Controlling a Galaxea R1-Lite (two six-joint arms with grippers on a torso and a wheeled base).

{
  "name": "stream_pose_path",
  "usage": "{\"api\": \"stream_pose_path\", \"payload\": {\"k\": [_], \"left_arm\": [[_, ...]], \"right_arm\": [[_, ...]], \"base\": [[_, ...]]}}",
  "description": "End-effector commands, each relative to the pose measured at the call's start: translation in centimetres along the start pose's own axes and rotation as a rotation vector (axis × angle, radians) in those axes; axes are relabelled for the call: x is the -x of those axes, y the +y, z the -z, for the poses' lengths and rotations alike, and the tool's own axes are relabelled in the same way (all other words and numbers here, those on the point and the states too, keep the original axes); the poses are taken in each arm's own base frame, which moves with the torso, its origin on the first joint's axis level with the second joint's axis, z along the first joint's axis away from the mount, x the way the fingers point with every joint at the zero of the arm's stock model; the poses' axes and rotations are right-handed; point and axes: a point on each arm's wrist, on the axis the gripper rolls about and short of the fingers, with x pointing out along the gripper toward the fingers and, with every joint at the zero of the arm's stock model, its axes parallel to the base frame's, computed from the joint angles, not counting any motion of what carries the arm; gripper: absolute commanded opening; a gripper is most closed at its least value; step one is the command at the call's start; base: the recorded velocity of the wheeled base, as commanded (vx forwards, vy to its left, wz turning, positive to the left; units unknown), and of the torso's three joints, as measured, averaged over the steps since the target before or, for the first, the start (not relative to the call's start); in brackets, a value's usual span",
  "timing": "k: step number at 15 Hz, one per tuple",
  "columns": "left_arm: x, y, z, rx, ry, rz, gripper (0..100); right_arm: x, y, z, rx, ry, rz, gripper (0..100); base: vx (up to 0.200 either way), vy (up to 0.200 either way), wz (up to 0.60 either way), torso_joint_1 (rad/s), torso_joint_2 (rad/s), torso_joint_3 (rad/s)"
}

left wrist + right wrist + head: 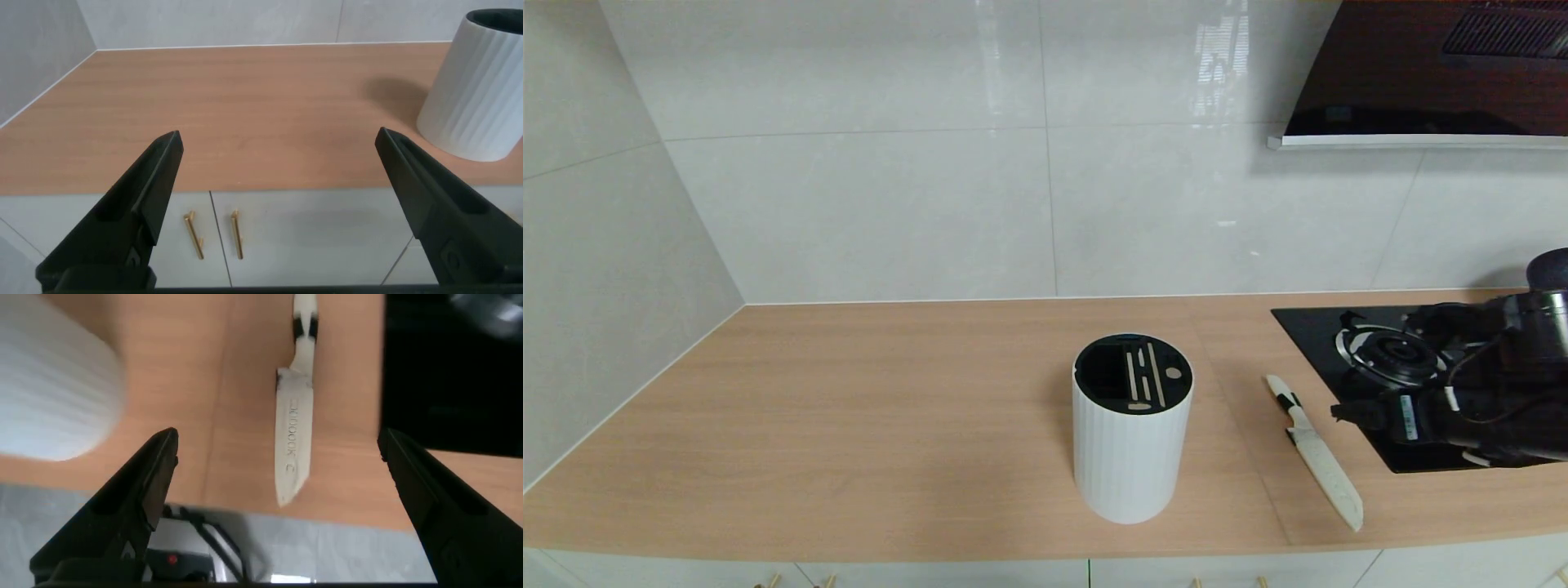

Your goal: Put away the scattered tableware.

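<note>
— Lying flat on the wooden countertop (890, 408), a white knife (1313, 452) with black bands on its handle is seen. It is placed between the white ribbed knife holder (1131, 429) and the black gas hob (1311, 327), and neither is touched by it.

— How is it turned?

— The handle is pointed toward the tiled wall (849, 204) and the blade tip toward the counter's front edge. The holder is stood upright at the robot's left of the knife. Its black top is cut with narrow slots and one larger opening.

— And what is to be said of the right gripper (276, 434)?

— Its fingers are spread wide and nothing is gripped. In the right wrist view the knife's blade is framed between them, farther off, and is not touched. In the head view the right arm is held over the hob's near part, just beside the knife.

— And the left gripper (278, 133)?

— It is likewise released, with its fingers well apart and nothing held. It is held out past the counter's front edge, where white cabinet doors with two brass handles (216, 234) are seen beyond it. The holder is seen farther off on the counter.

— Is anything else noted?

— A dark range hood (1421, 73) is mounted on the wall above the hob.
</note>
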Motion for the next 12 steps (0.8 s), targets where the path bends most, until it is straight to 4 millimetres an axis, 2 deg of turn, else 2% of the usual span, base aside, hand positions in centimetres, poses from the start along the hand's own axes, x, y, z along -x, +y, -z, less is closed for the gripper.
{"api": "stream_pose_path", "payload": {"k": [1,4,6,7,12], "left_arm": [[0.0,0.0,0.0,0.0,0.0,0.0,100],[0.0,0.0,0.0,0.0,0.0,0.0,100],[0.0,0.0,0.0,0.0,0.0,0.0,100],[0.0,0.0,0.0,0.0,0.0,0.0,100],[0.0,0.0,0.0,0.0,0.0,0.0,100]], "right_arm": [[-8.6,-0.6,3.2,-0.008,0.126,0.019,100],[-10.9,-0.9,4.1,0.011,0.109,0.097,100],[-11.9,-0.9,4.5,0.013,0.126,0.096,100],[-13.0,-0.7,5.1,0.019,0.138,0.09,100],[-14.7,-0.5,5.2,0.028,0.075,0.092,100]], "base": [[0.0,0.0,0.0,0.0,0.0,0.0],[0.0,0.0,0.0,0.0,0.0,0.0],[0.0,0.0,0.0,0.0,0.0,0.0],[0.0,0.0,0.0,0.0,0.0,0.0],[0.0,0.0,0.0,0.0,0.0,0.0]]}}
